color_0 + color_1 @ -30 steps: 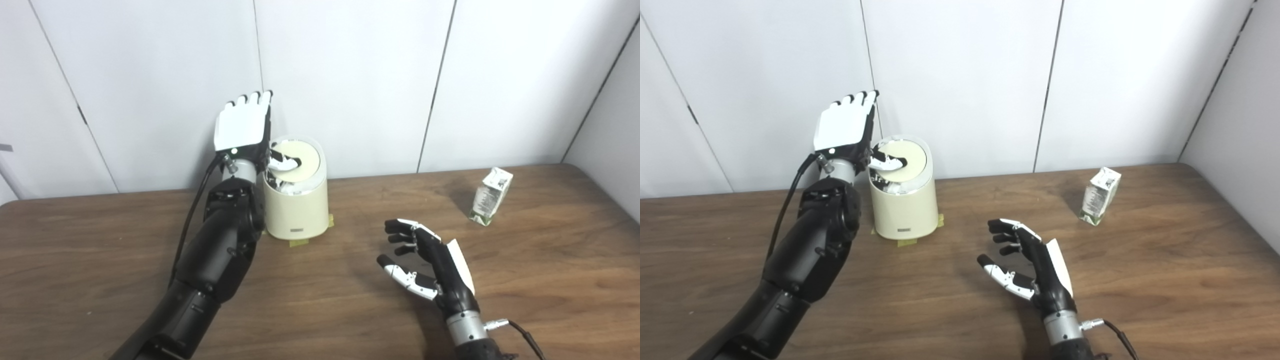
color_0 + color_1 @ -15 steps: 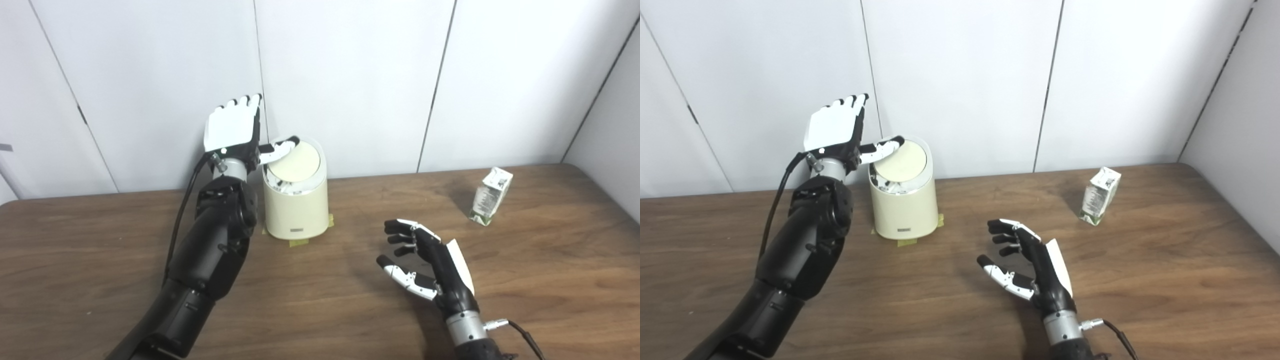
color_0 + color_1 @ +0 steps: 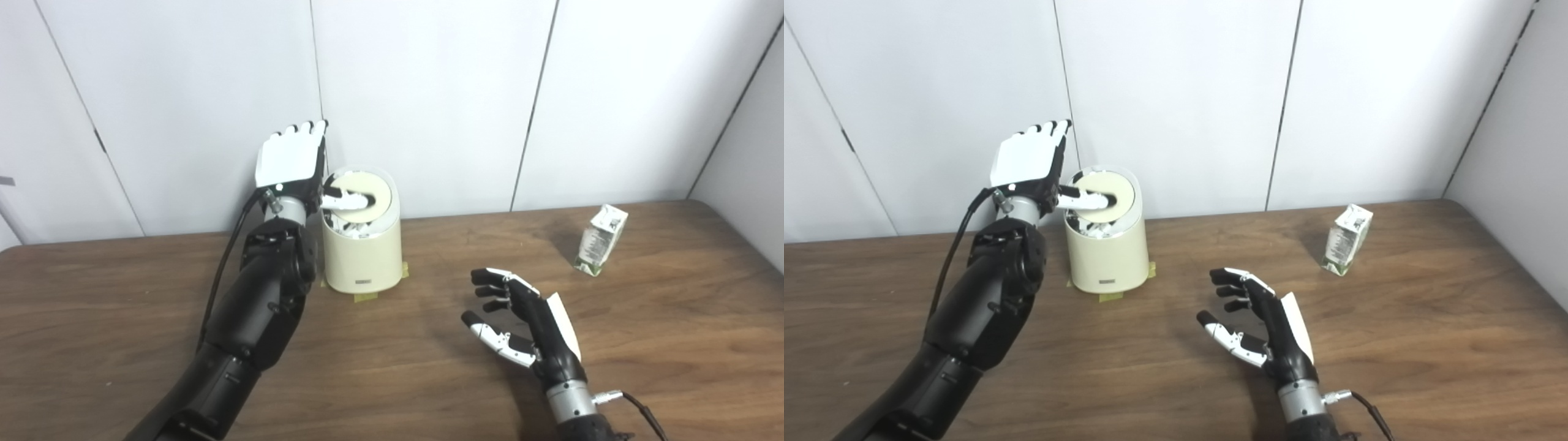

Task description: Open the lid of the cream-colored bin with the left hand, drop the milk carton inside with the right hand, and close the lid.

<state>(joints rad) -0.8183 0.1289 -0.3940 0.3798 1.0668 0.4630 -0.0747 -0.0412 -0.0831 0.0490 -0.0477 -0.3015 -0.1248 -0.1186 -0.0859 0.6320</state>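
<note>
The cream-colored bin [image 3: 364,260] stands at the back of the wooden table, taped down at its base. Its round lid [image 3: 367,195] lies flat and shut. My left hand [image 3: 291,162] is raised beside the bin's left side, fingers straight up and side by side, thumb lying across the lid. It holds nothing. The milk carton [image 3: 601,239] stands tilted at the far right of the table. My right hand [image 3: 527,324] is half curled and empty above the table, well left of and nearer than the carton.
White wall panels stand close behind the bin. Yellow tape [image 3: 367,297] marks the bin's foot. A cable [image 3: 637,404] trails from my right wrist. The table's right edge [image 3: 759,257] lies just beyond the carton.
My left thumb lifted to the lid's back edge half a second ago, then came back down across the lid. The lid stayed shut. The right hand and carton have not moved.
</note>
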